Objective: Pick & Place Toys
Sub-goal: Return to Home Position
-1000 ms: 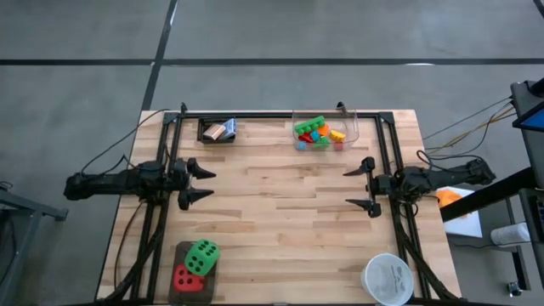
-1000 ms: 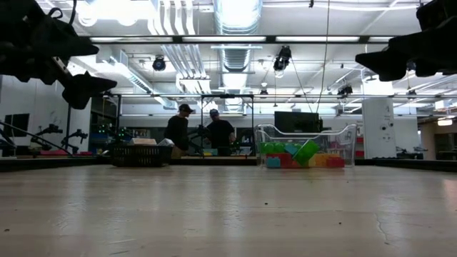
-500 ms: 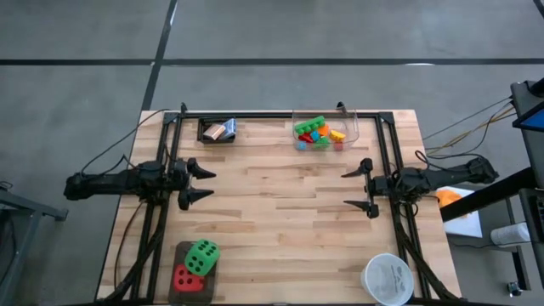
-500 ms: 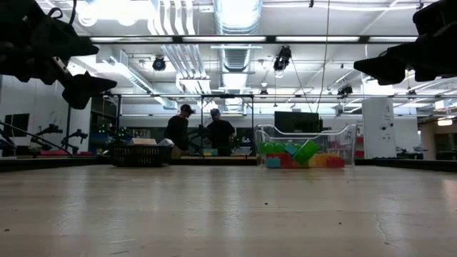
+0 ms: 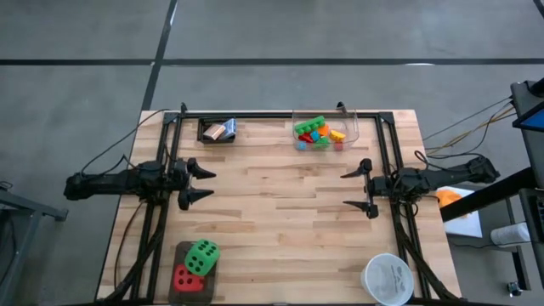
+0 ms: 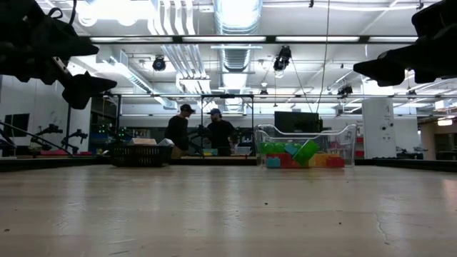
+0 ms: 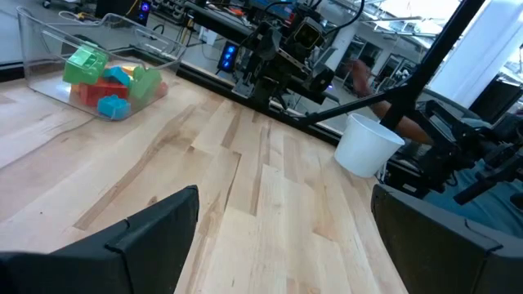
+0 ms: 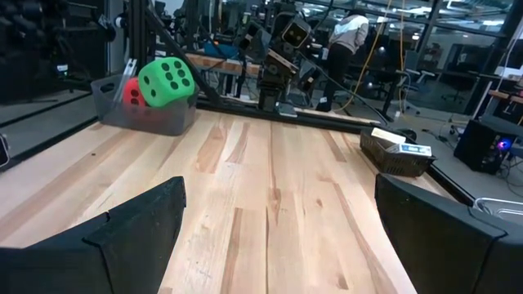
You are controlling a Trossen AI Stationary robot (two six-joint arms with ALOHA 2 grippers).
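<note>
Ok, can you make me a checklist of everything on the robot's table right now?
Surface: wooden table, bare in the middle.
Job's things: bricks in the tub; green die and red die in a dark tray; cards in a basket.
Clutter: white bowl at a corner by the right arm.
Grippers: left tool and right tool open, empty, at the sides.
Cables: cables trail off the right side.
Surroundings: two people beyond the table.

The wooden table (image 5: 280, 212) carries a clear plastic tub (image 5: 352, 125) at its far edge, a small dark basket (image 5: 202, 132) at the far left, a dark tray (image 5: 180, 252) in the near-left corner and a round white bowl (image 5: 387, 278) in the near-right corner.
</note>
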